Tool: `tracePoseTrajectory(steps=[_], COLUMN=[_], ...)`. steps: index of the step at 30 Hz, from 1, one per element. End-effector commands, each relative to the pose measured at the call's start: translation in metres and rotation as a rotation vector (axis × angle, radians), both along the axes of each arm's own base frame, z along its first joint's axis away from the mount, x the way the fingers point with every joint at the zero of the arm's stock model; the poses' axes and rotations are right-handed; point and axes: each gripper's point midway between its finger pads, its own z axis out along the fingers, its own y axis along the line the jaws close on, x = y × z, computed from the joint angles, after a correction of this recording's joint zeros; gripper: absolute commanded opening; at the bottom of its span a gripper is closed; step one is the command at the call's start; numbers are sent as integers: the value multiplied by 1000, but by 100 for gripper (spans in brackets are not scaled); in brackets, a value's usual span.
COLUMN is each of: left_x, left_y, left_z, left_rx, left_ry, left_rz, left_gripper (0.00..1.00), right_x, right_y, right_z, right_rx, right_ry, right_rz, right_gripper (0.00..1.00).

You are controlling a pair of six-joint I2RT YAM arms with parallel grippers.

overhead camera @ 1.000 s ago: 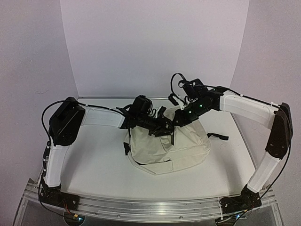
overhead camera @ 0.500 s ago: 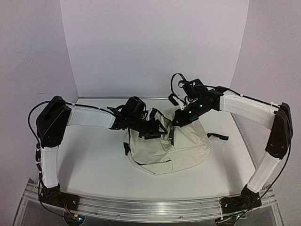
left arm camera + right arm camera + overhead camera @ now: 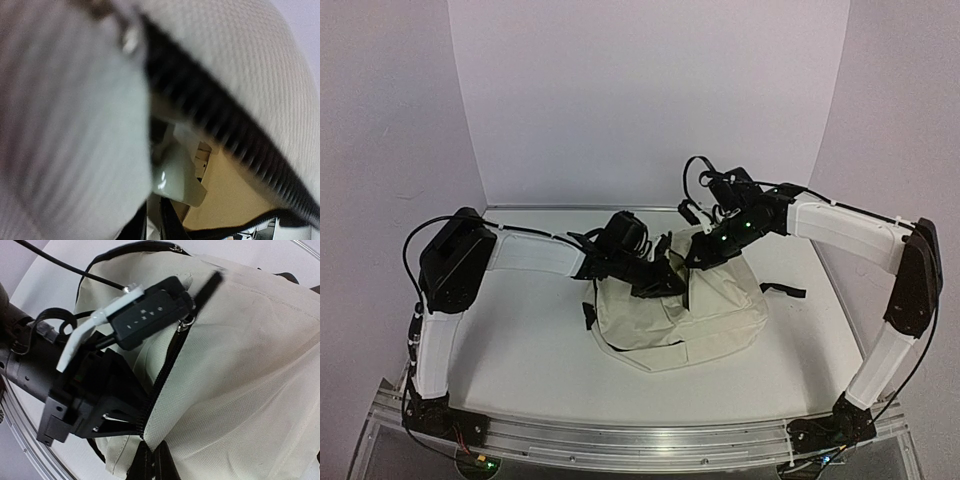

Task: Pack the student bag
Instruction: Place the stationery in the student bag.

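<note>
Since half a second ago our left arm [image 3: 535, 250] has swung back in, bringing the left pincer [image 3: 658, 280] to the mouth of the student bag [image 3: 705, 315]. How wide its jaws stand, or whether they grip anything, we cannot make out. Our right pincer [image 3: 694, 258] is clamped on the zipper [image 3: 165, 375] edge, holding it up. We judge the opening lies straight ahead of the left pincer, its long axis running forward, and the left is nearer.

- You are working in a robotics lab test cell.
- Behind the left claw [image 3: 665, 282] and the right claw [image 3: 694, 260], plain white backdrop panels [image 3: 650, 90] close off three sides.
- Beneath both claws lies a white table [image 3: 530, 340].
- Well to the near side of the claws, an aluminium rail [image 3: 640, 440] carries the arm bases [image 3: 432, 414].
- Just behind the right claw, green status lights [image 3: 721, 240] glow.
</note>
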Motion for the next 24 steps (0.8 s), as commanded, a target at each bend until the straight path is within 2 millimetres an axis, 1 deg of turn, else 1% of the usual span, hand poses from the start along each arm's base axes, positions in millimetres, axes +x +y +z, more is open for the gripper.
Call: tracePoseTrajectory(steps=[1,3,5,6,8,9,11,13,15,16,17,19,21,22,24], left_x=[5,1,-2,-4,-9,-13,-19,-20,-22,-20,-20,-21,-22,-25,-26], left_y=[-30,-31,-26,-21,-6,1,15,30,48,57,67,85,100,109,124], left_z=[31,33,38,40,41,40,47,51,43,43,41,27,12,1,-17], left_rx=[-110,-113,-110,-100,-68,-56,-52,-28,33,51,67,99,135,161,212], left_ry=[-64,-74,-92,-103,-122,-124,-134,-154,-145,-147,-137,-96,-56,-26,10], left_rz=[-49,-60,-62,-59,-47,-45,-38,-1,51,85,115,168,225,256,315], left_gripper=[9,11,17,21,37,43,51,56,61,65,71,79,83,83,83], right_x=[-4,-5,-5,-6,-6,-7,-12,-15,-19,-20,-20,-19,-18,-18,-19], right_y=[18,20,20,21,22,23,26,27,29,30,31,33,35,36,41], right_z=[17,15,12,9,4,0,-12,-30,-47,-54,-61,-72,-83,-89,-95], right_rx=[83,85,85,83,81,78,83,80,81,80,77,72,71,72,90], right_ry=[13,23,33,40,51,59,81,103,137,153,165,178,192,209,240], right_rz=[34,36,38,40,45,54,83,100,108,113,117,121,116,111,107], right_gripper=[0,0,0,0,0,0,0,0,0,0,0,1,1,2,1])
